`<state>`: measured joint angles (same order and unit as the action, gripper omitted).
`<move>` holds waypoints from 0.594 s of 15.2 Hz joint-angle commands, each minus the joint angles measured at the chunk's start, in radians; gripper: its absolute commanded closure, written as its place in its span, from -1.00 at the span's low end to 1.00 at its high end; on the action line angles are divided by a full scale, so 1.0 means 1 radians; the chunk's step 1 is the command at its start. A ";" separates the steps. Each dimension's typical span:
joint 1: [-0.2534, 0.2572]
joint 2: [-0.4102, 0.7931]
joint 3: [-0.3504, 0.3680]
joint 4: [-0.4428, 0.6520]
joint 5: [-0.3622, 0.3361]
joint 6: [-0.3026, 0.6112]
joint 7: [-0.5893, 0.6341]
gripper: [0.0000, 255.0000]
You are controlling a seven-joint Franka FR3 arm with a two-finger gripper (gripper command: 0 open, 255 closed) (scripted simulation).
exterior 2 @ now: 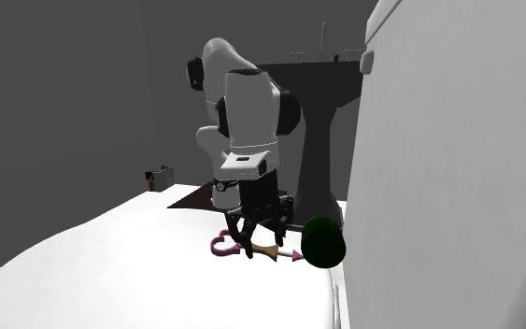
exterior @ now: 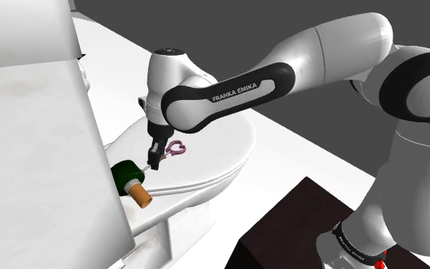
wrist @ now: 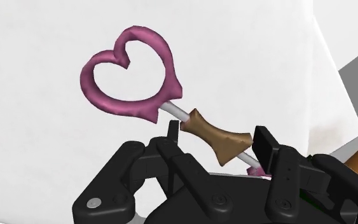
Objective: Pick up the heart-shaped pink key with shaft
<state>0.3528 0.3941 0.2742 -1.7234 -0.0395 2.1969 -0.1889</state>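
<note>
My gripper [wrist: 219, 139] is clamped on the pink heart key [wrist: 212, 135]: one black finger [wrist: 171, 130] presses the silver shaft at one end of the brown middle piece, the other sits against the brown piece's far end, and the small pink tip pokes out just past it. The heart-shaped loop juts clear of my fingers on the far side, facing the wrist camera flat on. In the shoulder view my hand [exterior: 155, 160] points down over a rounded white surface [exterior: 221, 153], with the key [exterior: 176, 149] sticking out to that view's right from the fingertips; I cannot tell whether it touches the surface or hangs just above it. A dark green bottle [exterior: 127, 174] with a cork lies on its side just left of my hand there, against a tall white block [exterior: 30, 153]. In the second exterior view the key [exterior 2: 270, 251] runs across under my gripper [exterior 2: 251, 245], heart to the left, tip near the bottle [exterior 2: 324, 243] on the right.
</note>
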 commanded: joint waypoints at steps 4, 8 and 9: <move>-0.002 -0.026 0.004 0.032 0.007 -0.057 -0.001 1.00; -0.003 -0.043 0.006 0.062 0.012 -0.105 -0.002 1.00; -0.003 -0.047 0.006 0.071 0.013 -0.117 -0.002 1.00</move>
<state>0.3493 0.3535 0.2784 -1.6572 -0.0288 2.0897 -0.1902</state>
